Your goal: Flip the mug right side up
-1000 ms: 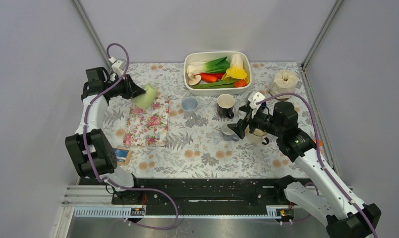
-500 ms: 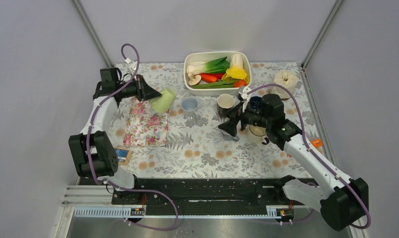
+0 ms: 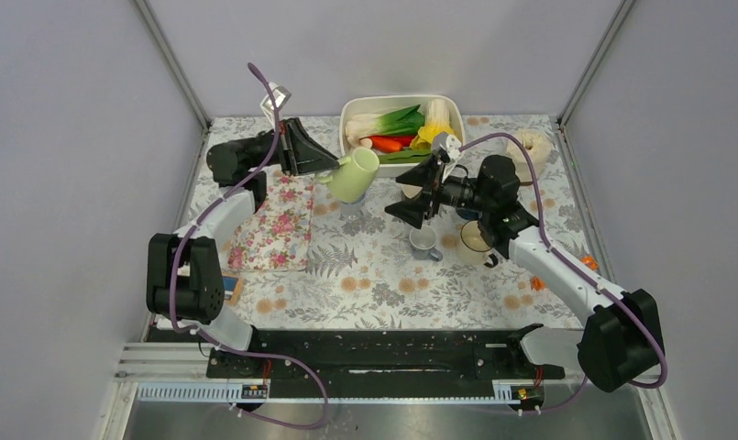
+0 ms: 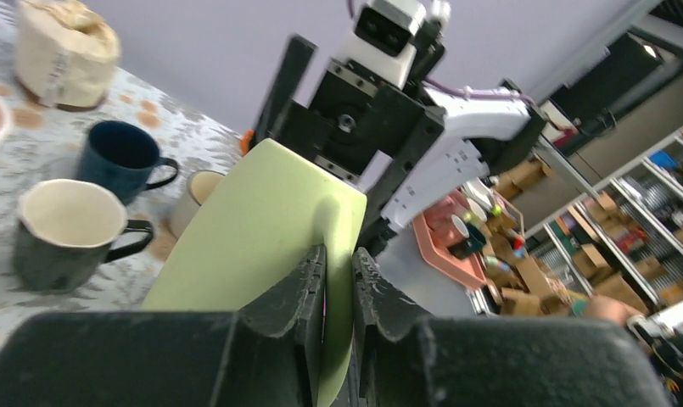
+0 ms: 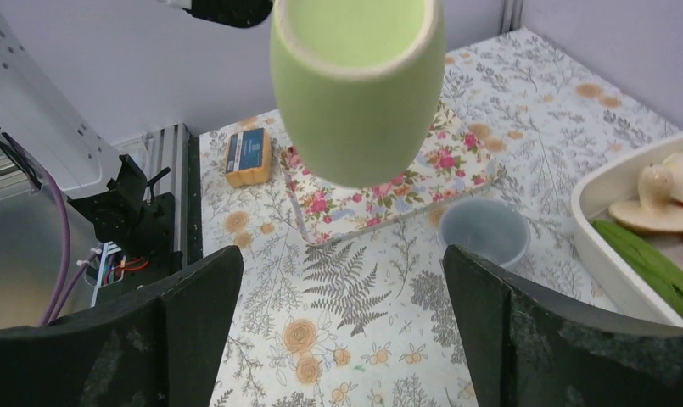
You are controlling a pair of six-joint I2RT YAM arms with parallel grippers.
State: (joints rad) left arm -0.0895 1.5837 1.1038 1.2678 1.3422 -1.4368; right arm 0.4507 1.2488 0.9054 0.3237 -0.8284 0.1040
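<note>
The light green mug hangs in the air over the middle of the table, tilted on its side. My left gripper is shut on its handle; in the left wrist view the fingers clamp the thin handle against the mug. My right gripper is open wide and empty, pointing at the mug from the right, a short gap away. In the right wrist view the mug hangs above and beyond the gripper, its rim towards the top of that view.
A white bin of vegetables stands at the back. A floral cloth, a pale blue cup, a grey cup, a beige mug, a black mug and a navy mug surround the spot. A cream cloth bag is at the back right.
My left arm has carried the green mug right, from above the cloth's far corner to mid-table. My right gripper has risen and swung left towards it.
</note>
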